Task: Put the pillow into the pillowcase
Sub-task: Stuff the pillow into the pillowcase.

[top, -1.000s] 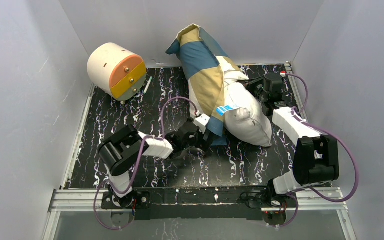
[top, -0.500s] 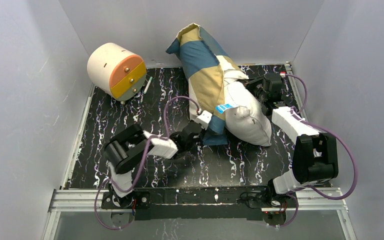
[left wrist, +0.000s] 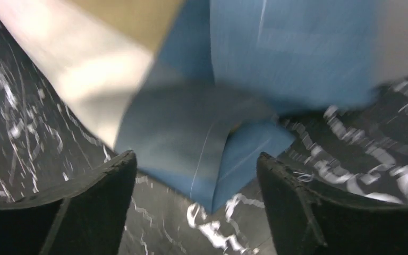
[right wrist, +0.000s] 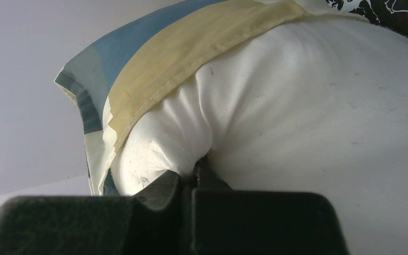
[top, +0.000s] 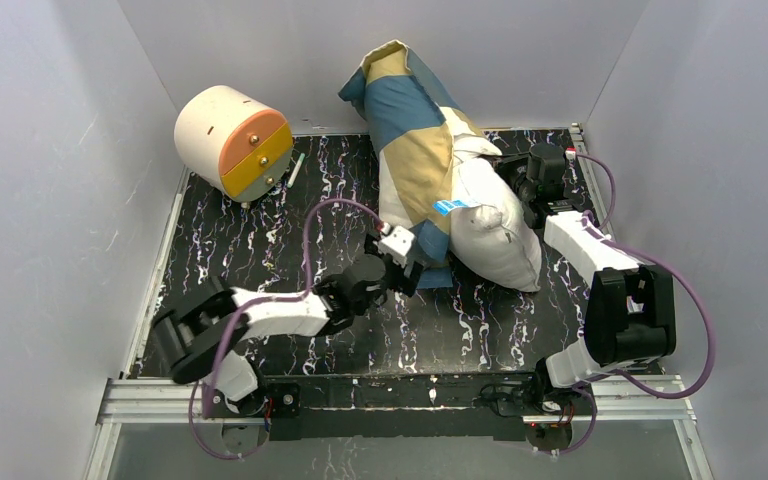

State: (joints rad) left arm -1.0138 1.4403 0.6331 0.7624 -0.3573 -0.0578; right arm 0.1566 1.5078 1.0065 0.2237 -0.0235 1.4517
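**A:** Left tool (left wrist: 194, 162) is sitting low over the black marbled surface (top: 260, 240), off to the right of the cream-and-orange cylinder (top: 232, 140). Its fingers (left wrist: 95, 196) are spread wide. A blue corner of the pillowcase (top: 405, 110) is lying in the gap between them, but nothing is clamping down on it. The wrist view is blurry, so I can't tell if the cloth is brushing the left finger.

**B:** Yep, and the pillowcase is only covering the far part of the pillow (top: 495, 235). That covered end is leaning up against the back wall. The bare white end is poking out toward the near right and resting on the surface. A little blue tag (top: 450, 207) is showing at the case's open edge.

**A:** What's the right tool (right wrist: 195, 172) doing?

**B:** It's sitting at the pillow's right side with its fingers pressed together. They're pinching a fold of the white pillow just below the tan hem of the case.
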